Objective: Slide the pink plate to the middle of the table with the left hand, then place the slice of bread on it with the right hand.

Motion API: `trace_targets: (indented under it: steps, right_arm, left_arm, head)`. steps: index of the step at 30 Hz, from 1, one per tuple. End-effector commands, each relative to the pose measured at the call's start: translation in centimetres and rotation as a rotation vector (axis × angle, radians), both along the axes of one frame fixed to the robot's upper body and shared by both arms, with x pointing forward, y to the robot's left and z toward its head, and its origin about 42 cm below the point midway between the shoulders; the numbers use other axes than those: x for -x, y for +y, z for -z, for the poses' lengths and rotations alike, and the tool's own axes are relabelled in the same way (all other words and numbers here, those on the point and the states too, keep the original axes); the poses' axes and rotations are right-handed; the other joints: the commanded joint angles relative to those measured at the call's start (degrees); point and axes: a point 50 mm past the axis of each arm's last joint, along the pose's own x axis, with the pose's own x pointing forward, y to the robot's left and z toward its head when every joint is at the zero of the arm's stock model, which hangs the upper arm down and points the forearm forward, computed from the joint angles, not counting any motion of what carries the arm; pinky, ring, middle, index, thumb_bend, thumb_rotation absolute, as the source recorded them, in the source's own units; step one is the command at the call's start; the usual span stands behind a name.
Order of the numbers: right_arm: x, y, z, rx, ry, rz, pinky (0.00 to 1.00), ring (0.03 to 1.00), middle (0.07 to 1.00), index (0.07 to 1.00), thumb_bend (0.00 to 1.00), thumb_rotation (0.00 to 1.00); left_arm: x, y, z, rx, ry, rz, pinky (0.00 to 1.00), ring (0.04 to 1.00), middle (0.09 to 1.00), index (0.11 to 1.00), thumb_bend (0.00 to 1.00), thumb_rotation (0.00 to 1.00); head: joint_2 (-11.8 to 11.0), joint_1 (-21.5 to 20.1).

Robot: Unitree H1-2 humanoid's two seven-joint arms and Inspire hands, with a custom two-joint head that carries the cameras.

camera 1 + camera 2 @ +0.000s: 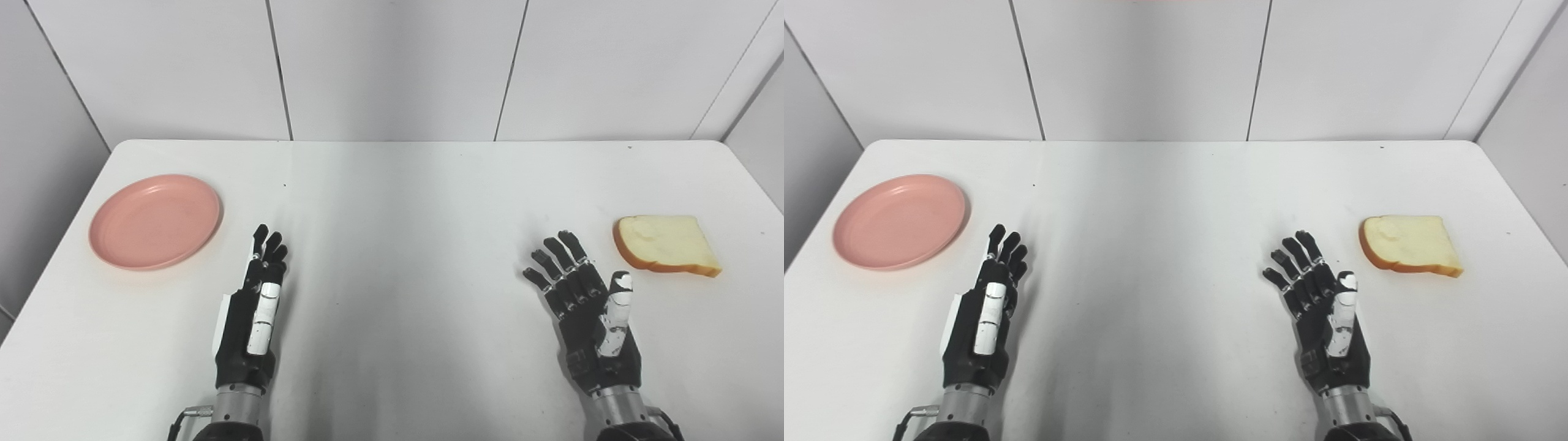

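Note:
A round pink plate (155, 221) lies at the left side of the white table (398, 202), with nothing on it. A slice of bread (666, 245) with a brown crust lies flat at the right side. My left hand (254, 309) hovers near the front, just right of and below the plate, fingers straight and held edge-on, holding nothing. Over at the front right, my right hand (588, 306) is open with fingers spread, palm facing me, a short way left of and below the bread. Neither hand touches its object.
White wall panels (392, 67) rise directly behind the table's far edge. The table's left and right edges lie close to the plate and the bread. Bare tabletop stretches between the two hands.

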Motion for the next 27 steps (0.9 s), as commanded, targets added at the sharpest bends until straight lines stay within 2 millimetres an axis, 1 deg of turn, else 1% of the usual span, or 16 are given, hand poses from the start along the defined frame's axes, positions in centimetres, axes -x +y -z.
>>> trace_targets:
  steps: [1, 7, 8, 9, 11, 14, 16, 17, 18, 19, 20, 21, 22, 23, 26, 27]
  right_arm:
    - [0.0, -0.1, -0.9, 0.011, -0.046, -0.001, 0.84, 0.88, 0.904, 0.9, 0.89, 0.97]
    - [0.0, -0.3, -0.8, 0.038, -0.043, 0.011, 0.85, 0.889, 0.908, 0.903, 0.89, 0.97]
    - [0.0, -0.3, -0.7, 0.038, -0.042, 0.014, 0.85, 0.888, 0.908, 0.903, 0.88, 0.97]
    - [0.0, -0.4, -0.6, 0.037, -0.042, 0.016, 0.85, 0.887, 0.907, 0.902, 0.88, 0.97]
    - [0.0, -0.8, -0.1, 0.037, -0.037, 0.02, 0.85, 0.886, 0.907, 0.902, 0.87, 0.96]
    - [-0.1, -1.5, 0.5, 0.038, -0.033, 0.028, 0.86, 0.888, 0.906, 0.902, 0.86, 0.97]
    - [-0.1, -2.2, 1.0, 0.044, -0.031, 0.032, 0.87, 0.888, 0.916, 0.913, 0.84, 0.98]
    - [-0.1, -2.7, 1.3, 0.048, -0.03, 0.037, 0.88, 0.889, 0.92, 0.918, 0.83, 0.98]
    - [-0.1, -3.0, 1.5, 0.054, -0.029, 0.044, 0.88, 0.887, 0.921, 0.921, 0.82, 0.98]
    - [-0.1, -3.4, 1.8, 0.065, -0.024, 0.054, 0.89, 0.887, 0.921, 0.923, 0.82, 0.98]
    - [-0.1, -3.6, 2.0, 0.073, -0.021, 0.061, 0.89, 0.887, 0.921, 0.924, 0.81, 0.98]
    - [-0.1, -3.9, 2.2, 0.097, -0.011, 0.079, 0.89, 0.887, 0.92, 0.924, 0.81, 0.98]
    - [-0.1, -4.1, 2.4, 0.115, -0.004, 0.091, 0.89, 0.89, 0.923, 0.93, 0.78, 0.99]
    - [-0.1, -4.4, 2.7, 0.131, 0.001, 0.1, 0.89, 0.891, 0.923, 0.932, 0.77, 1.0]
    - [-0.1, -4.9, 3.2, 0.15, 0.002, 0.106, 0.89, 0.9, 0.94, 0.953, 0.77, 1.0]
    - [-0.2, -5.1, 3.5, 0.153, 0.003, 0.104, 0.9, 0.902, 0.942, 0.956, 0.76, 1.0]
  left_arm:
    - [-0.5, -0.1, -1.2, -0.013, -0.067, 0.009, 1.0, 0.978, 0.985, 1.0, 0.78, 0.87]
    - [-0.6, -0.2, -1.0, -0.019, -0.065, 0.007, 1.0, 0.984, 0.986, 1.0, 0.78, 0.87]
    - [-0.6, -0.3, -0.9, -0.018, -0.063, 0.005, 1.0, 0.984, 0.986, 1.0, 0.78, 0.87]
    - [-0.6, -0.4, -0.8, -0.017, -0.062, 0.004, 1.0, 0.983, 0.985, 1.0, 0.79, 0.87]
    - [-0.7, -0.8, -0.4, -0.007, -0.057, 0.005, 1.0, 0.981, 0.984, 1.0, 0.79, 0.86]
    - [-0.8, -1.5, 0.3, 0.011, -0.058, 0.015, 1.0, 0.992, 0.988, 1.0, 0.75, 0.86]
    - [-0.9, -2.1, 0.7, 0.0, -0.066, 0.015, 1.0, 0.989, 0.987, 1.0, 0.72, 0.87]
    - [-0.9, -2.5, 1.0, -0.008, -0.071, 0.015, 1.0, 0.983, 0.987, 1.0, 0.71, 0.88]
    - [-0.9, -2.8, 1.2, -0.013, -0.074, 0.014, 1.0, 0.98, 0.988, 1.0, 0.7, 0.89]
    - [-1.0, -3.1, 1.5, -0.014, -0.076, 0.014, 1.0, 0.979, 0.989, 1.0, 0.69, 0.89]
    - [-1.0, -3.3, 1.7, -0.014, -0.077, 0.014, 1.0, 0.978, 0.989, 1.0, 0.69, 0.89]
    - [-1.0, -3.6, 2.0, -0.012, -0.079, 0.015, 1.0, 0.978, 0.99, 1.0, 0.69, 0.89]
    - [-1.1, -3.8, 2.2, -0.011, -0.081, 0.016, 1.0, 0.983, 0.992, 1.0, 0.68, 0.89]
    - [-1.1, -4.0, 2.5, -0.011, -0.081, 0.015, 1.0, 0.985, 0.993, 1.0, 0.68, 0.89]
    - [-1.1, -4.5, 3.0, -0.017, -0.085, 0.011, 0.97, 0.977, 0.989, 1.0, 0.67, 0.9]
    - [-1.2, -4.7, 3.2, -0.02, -0.088, 0.01, 0.96, 0.979, 0.989, 1.0, 0.66, 0.91]
  head:
    - [0.02, 0.13]
    - [-0.33, 0.76]
    - [-1.0, 1.67]
    - [-1.0, 1.67]
    - [-2.96, 4.96]
    - [-4.24, 7.32]
    - [-5.59, 9.57]
    - [-6.75, 11.22]
    - [-6.75, 11.22]
    - [-7.85, 12.6]
    - [-7.85, 12.6]
    - [-8.83, 13.71]
    - [-9.0, 13.87]
    - [-9.93, 14.77]
    - [-10.66, 15.4]
    - [-11.91, 16.37]
